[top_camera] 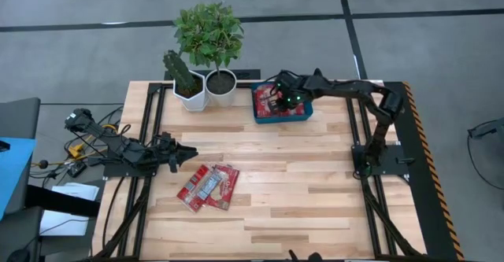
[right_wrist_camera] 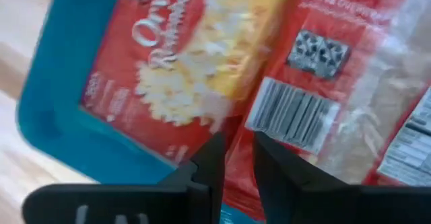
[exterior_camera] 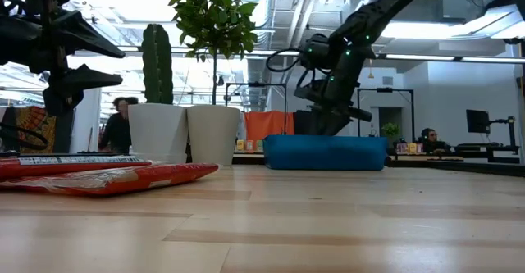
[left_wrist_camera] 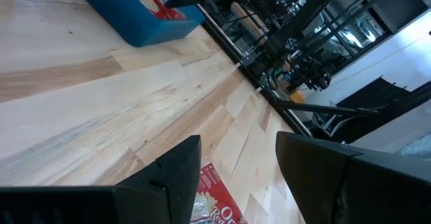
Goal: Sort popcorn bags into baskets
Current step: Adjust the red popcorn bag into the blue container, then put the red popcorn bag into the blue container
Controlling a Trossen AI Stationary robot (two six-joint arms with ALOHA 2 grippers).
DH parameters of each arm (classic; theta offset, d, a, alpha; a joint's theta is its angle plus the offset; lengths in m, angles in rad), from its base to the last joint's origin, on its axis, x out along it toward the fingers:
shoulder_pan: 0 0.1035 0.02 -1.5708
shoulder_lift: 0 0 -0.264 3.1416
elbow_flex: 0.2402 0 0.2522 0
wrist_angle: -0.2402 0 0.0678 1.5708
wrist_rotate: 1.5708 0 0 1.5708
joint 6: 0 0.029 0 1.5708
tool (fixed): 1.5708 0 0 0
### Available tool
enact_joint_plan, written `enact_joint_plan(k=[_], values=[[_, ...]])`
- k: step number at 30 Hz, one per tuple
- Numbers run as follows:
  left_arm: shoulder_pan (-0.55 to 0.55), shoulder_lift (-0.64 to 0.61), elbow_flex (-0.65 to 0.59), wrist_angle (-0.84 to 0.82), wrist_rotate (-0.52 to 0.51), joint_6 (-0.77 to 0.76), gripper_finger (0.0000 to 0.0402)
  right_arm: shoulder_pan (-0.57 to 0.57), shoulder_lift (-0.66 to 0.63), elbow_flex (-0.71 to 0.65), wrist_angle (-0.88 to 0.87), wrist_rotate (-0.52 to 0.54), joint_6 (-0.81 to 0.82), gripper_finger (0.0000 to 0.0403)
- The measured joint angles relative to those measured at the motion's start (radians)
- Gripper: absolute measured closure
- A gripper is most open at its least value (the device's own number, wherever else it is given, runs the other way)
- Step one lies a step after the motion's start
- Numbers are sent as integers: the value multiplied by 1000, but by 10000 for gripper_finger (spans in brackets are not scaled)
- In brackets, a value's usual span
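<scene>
The popcorn bags are found in two places: a small overlapping pile [top_camera: 209,187] lies flat on the counter [top_camera: 299,199] near its left-centre, and several more bags [right_wrist_camera: 202,56] lie inside the blue tray [top_camera: 303,114], which is set at the far edge of the counter just right of two white plant pots [top_camera: 208,90]. The right arm is stretched from its base at the right side of the counter leftward and toward the far edge, with its elbow raised and its wrist bent down over the tray, so that the right tool [top_camera: 277,97] is held above the left part of the tray. In the right wrist view its two dark fingers [right_wrist_camera: 209,163] are seen close together with only a narrow gap between them, directly over the bags in the tray; the edge of a red bag is most likely gripped between them. The left arm is laid low along the left side of the counter, reaching rightward, and the left tool [top_camera: 186,153] is held just beyond the far-left end of the pile, above the wood. Its fingers [left_wrist_camera: 178,167] are about half open and nothing is held in them; a corner of one red bag [left_wrist_camera: 215,207] is seen beneath the gap.
</scene>
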Motion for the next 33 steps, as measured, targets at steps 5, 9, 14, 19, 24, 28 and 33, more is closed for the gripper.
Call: enact_joint_plan(k=[5,9,14,19,24,28,33], values=[[0,0,0,0,-1,1,219,-2,-19,0,47,-17,-4,304],[0,0,0,0,-3,-4,219,8,-36,8,99,-69,-4,305],[0,0,0,0,-4,-58,219,65,-39,65,146,-185,-49,305],[0,0,0,0,-1,-101,219,180,-39,90,152,-270,-60,305],[0,1,11,-36,37,-141,219,327,-38,89,145,-273,-84,305],[0,0,15,-49,63,-153,219,443,-19,90,154,-228,-102,305],[0,0,17,-52,102,-168,219,562,12,91,176,-60,-92,302]])
